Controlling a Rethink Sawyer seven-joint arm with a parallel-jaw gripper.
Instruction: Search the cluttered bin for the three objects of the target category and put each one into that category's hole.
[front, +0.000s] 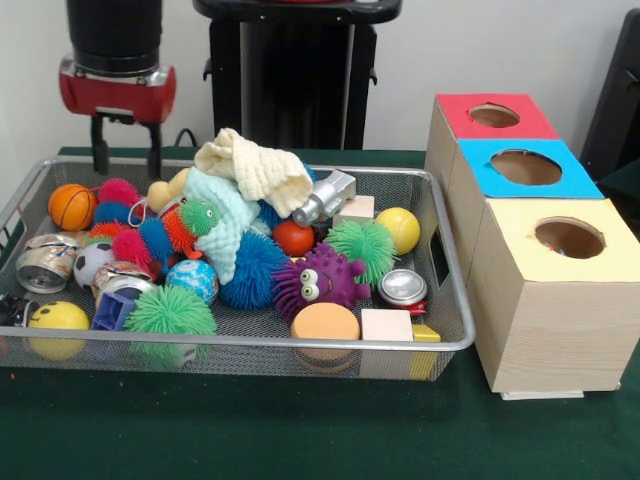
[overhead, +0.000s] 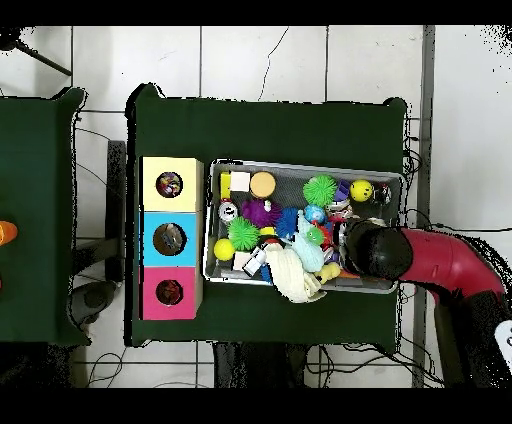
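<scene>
A wire mesh bin (front: 250, 345) (overhead: 300, 167) is heaped with toys. Among them are an orange basketball (front: 72, 205), a yellow ball (front: 398, 228), a red ball (front: 293, 237), a purple spiky monster (front: 318, 280), a green spiky ball (front: 362, 245), a silver can (front: 403, 287) and wooden blocks (front: 386, 325). A cream cloth (front: 255, 165) lies on top of the pile. My gripper (front: 127, 155) hangs open and empty above the bin's far left corner, behind the basketball. In the overhead view the arm's black wrist (overhead: 378, 250) hides the fingers.
A wooden box beside the bin has three round holes, under a red top (front: 495, 115) (overhead: 169, 292), a blue top (front: 527, 167) (overhead: 169, 238) and a yellow top (front: 570, 238) (overhead: 169, 184). A second green table (overhead: 35, 215) stands apart from this one.
</scene>
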